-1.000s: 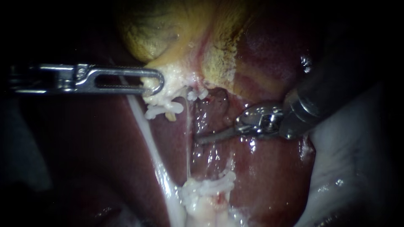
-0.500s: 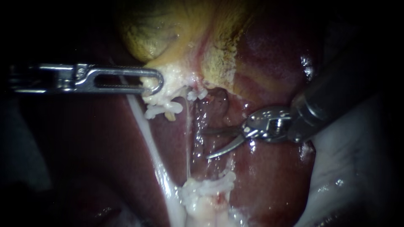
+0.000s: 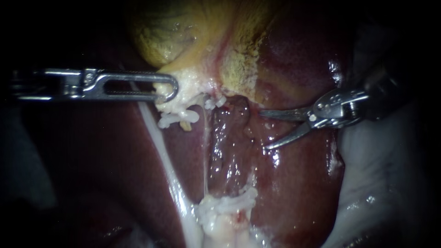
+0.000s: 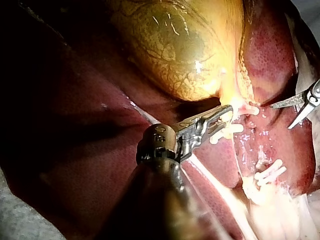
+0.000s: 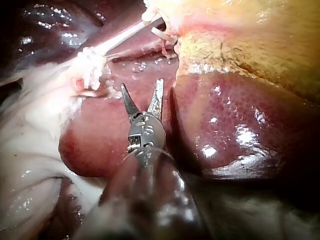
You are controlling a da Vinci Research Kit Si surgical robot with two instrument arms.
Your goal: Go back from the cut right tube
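The cut right tube point(image 3: 232, 201) sits mid-frame, with its clipped ends apart. Just to its right, my right instrument point(image 3: 262, 130) holds its jaws wide and empty, so it looks free to back away. At upper left, my left instrument point(image 3: 171, 90) pinches the gallbladder point(image 3: 183, 36), likely to keep it lifted.

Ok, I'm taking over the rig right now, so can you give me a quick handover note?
Left instrument: jaws shut on the gallbladder at its pale neck.
Right instrument: blades open, holding nothing, over the liver.
Clips sit on the stumps, apart from the blades.
Done: blades are clear of the tube site.
Left: probably draw the right instrument further back.
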